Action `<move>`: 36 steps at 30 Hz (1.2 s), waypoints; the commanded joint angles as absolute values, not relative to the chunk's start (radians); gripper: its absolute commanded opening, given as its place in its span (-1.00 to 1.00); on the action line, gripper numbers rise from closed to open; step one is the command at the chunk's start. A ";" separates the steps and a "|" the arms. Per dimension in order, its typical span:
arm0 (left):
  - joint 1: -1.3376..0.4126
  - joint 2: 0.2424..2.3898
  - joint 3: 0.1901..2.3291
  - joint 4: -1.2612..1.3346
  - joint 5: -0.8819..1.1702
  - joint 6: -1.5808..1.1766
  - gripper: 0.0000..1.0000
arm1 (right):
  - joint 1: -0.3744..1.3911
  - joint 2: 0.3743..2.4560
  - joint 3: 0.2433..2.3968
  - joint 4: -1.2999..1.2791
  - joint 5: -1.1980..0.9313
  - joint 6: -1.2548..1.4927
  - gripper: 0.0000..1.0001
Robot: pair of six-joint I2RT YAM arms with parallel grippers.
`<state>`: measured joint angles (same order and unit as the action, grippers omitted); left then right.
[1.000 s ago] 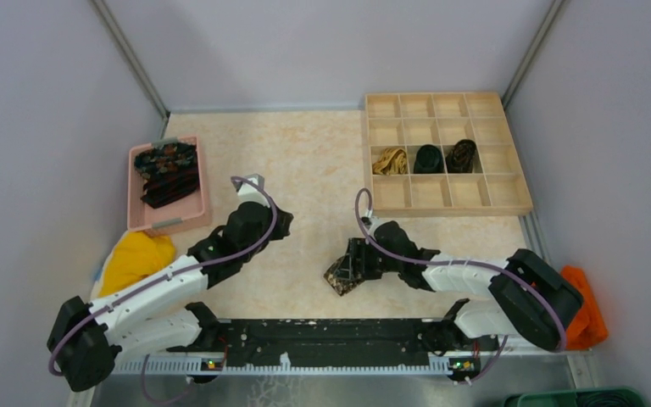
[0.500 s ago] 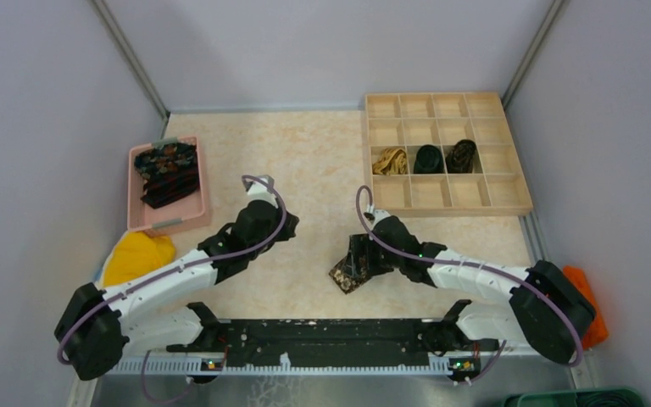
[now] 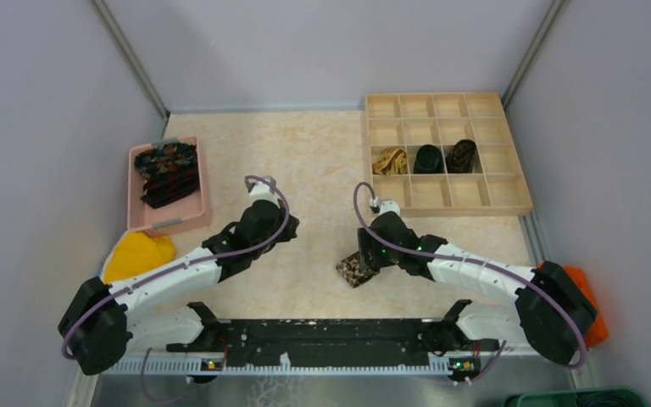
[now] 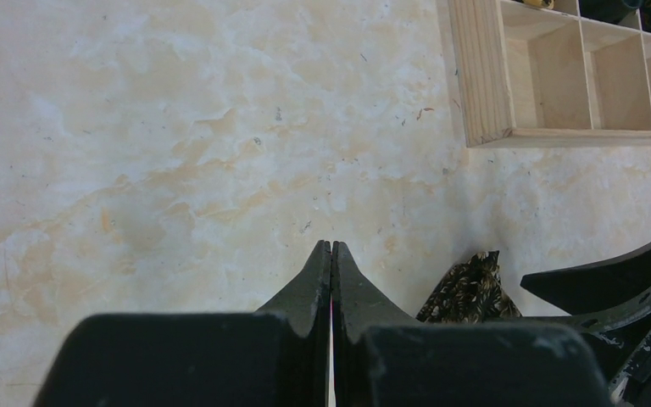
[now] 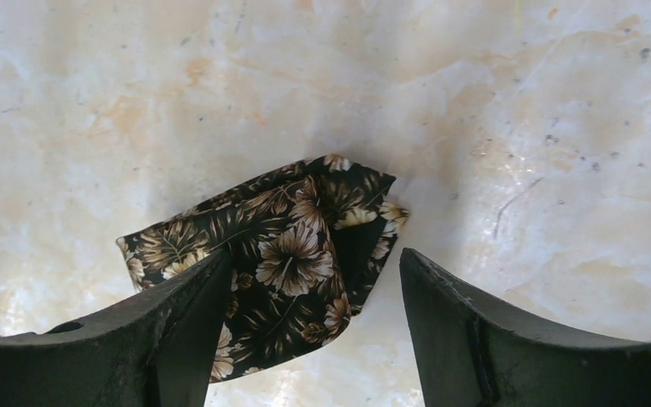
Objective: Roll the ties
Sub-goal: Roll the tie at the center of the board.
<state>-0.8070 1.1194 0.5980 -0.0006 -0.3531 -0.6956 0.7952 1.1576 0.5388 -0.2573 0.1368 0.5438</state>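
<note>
Opening up is the big change here. The right fingers (image 3: 364,260) had hold of the small dark tie with tan flowers (image 5: 292,254) a moment ago. Now they stand wide apart, one on each side of it, and hold nothing. One finger touches the edge of the cloth and the other stands clear of it.

The tie lies on the pale stone-look table (image 3: 305,161), near the front and about in the middle. It is folded into a flat, loose piece that looks about as big as before.

The left fingers (image 4: 331,259) are pressed tight together with nothing between them. They hang over bare table to the left of the tie and have drifted a little toward it.

I think the rolling of this tie is not nearly done. Once rolled, it should go into the wooden tray with square boxes (image 3: 509,182). There a golden-tan roll (image 3: 389,160), a black roll (image 3: 428,158) and a dark brown roll (image 3: 461,156) sit side by side in one row. More flat ties (image 3: 168,174) wait in the pink tray (image 3: 136,212).

One corner of the cloth looks loose, so it may fall open when it is grabbed.
</note>
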 commanded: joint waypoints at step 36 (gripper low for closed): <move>-0.802 0.932 0.521 -0.133 -0.447 -0.828 -1.00 | 1.281 1.274 0.827 -0.605 0.749 0.572 0.45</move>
